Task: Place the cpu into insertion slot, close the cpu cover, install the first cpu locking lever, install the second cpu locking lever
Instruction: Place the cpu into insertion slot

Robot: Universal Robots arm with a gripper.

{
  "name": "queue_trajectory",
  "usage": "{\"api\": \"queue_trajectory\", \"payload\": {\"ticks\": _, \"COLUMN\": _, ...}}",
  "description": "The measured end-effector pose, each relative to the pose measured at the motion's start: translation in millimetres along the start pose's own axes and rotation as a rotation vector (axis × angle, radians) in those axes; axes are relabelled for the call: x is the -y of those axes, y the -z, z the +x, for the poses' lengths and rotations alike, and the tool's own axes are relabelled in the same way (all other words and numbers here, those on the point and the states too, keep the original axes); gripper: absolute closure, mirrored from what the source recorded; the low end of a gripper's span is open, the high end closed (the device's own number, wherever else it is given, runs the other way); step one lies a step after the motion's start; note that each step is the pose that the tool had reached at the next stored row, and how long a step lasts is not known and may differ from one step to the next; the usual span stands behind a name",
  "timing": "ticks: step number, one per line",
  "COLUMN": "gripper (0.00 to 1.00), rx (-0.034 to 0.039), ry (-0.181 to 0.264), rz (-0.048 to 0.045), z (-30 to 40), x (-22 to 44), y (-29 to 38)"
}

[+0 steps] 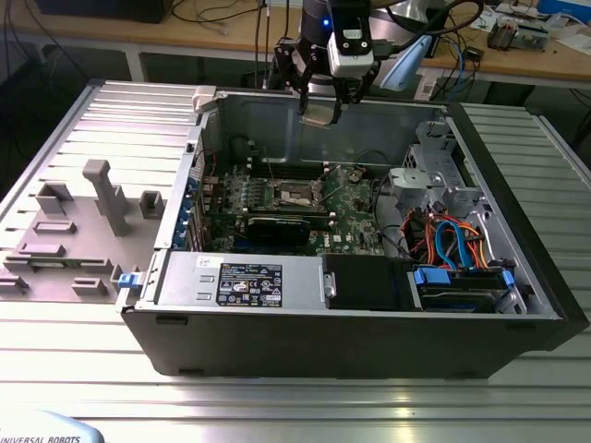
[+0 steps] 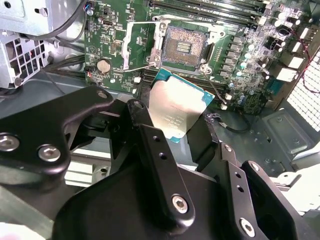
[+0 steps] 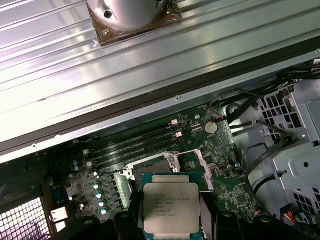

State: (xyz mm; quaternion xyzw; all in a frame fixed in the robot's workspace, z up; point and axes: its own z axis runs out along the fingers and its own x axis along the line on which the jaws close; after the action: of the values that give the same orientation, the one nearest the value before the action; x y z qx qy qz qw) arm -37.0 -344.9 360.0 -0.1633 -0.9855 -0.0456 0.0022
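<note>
Silvery cpu (image 2: pixel 176 107) well above insertion slot (image 2: pixel 184 47)

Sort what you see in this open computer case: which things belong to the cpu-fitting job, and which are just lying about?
Job: cpu, held in the gripper; insertion slot, empty; cpu cover, swung open.
Lying about: graphics card; coin battery; blue and orange cables.

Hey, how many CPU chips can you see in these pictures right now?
1. The cpu is gripped by the end effector, in the air above the open computer case. The insertion slot is bare, with no second chip in it.
</note>
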Motion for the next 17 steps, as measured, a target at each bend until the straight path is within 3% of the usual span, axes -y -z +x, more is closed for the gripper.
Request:
{"api": "queue_trajectory", "payload": {"ticks": 9, "gripper": 0.46, "rx": 0.0016, "ry": -0.018, "rz": -0.0004, "z": 0.0, "x": 0.0, "y": 0.0}}
{"api": "queue_trajectory", "payload": {"ticks": 17, "gripper": 0.46, "rx": 0.0087, "ry": -0.098, "rz": -0.0019, "z": 0.0, "x": 0.0, "y": -0.1}}
